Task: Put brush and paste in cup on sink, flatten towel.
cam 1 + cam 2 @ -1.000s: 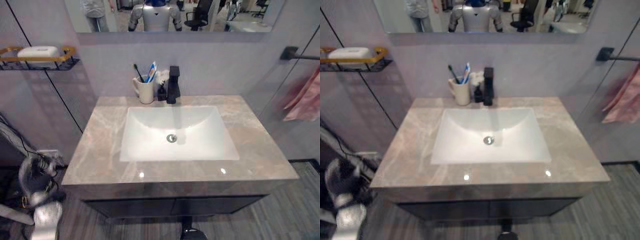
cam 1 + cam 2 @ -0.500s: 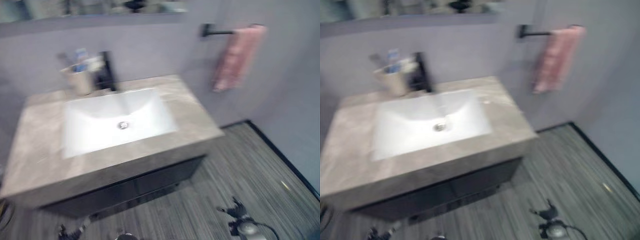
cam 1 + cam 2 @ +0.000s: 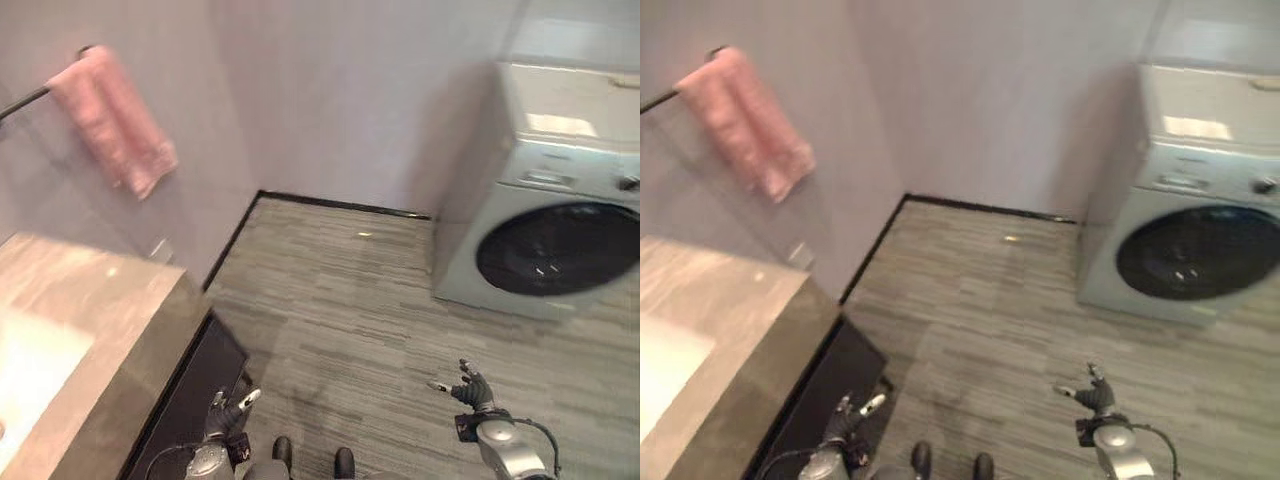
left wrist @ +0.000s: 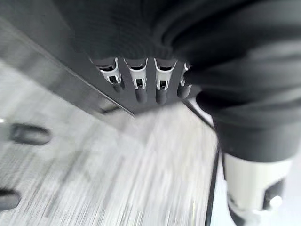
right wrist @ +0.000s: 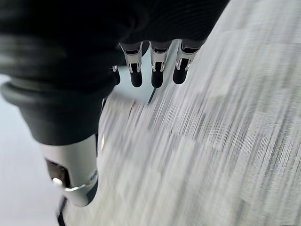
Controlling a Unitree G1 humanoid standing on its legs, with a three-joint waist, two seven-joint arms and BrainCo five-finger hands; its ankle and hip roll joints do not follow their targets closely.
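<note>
A pink towel [image 3: 112, 125] hangs bunched over a dark rail on the wall at the upper left. Below it, the marble sink counter [image 3: 90, 330] fills the lower left, with a corner of the white basin [image 3: 20, 375] at the edge. My left hand [image 3: 228, 413] hangs low beside the dark cabinet front, fingers relaxed and holding nothing. Down at the lower right, over the floor, my right hand [image 3: 468, 387] is open with fingers spread. In the wrist views the left hand's fingers [image 4: 138, 84] and the right hand's fingers [image 5: 156, 70] hang straight over the floor.
A white washing machine [image 3: 560, 190] with a round dark door stands at the right against the wall. Grey striped floor [image 3: 360, 310] spreads between it and the dark sink cabinet [image 3: 190, 390]. A black skirting line runs along the wall.
The camera has swung far to the right: the sink slid to the left edge, the cup and tap left the picture, and the washing machine came in. Both hands now hang low.
</note>
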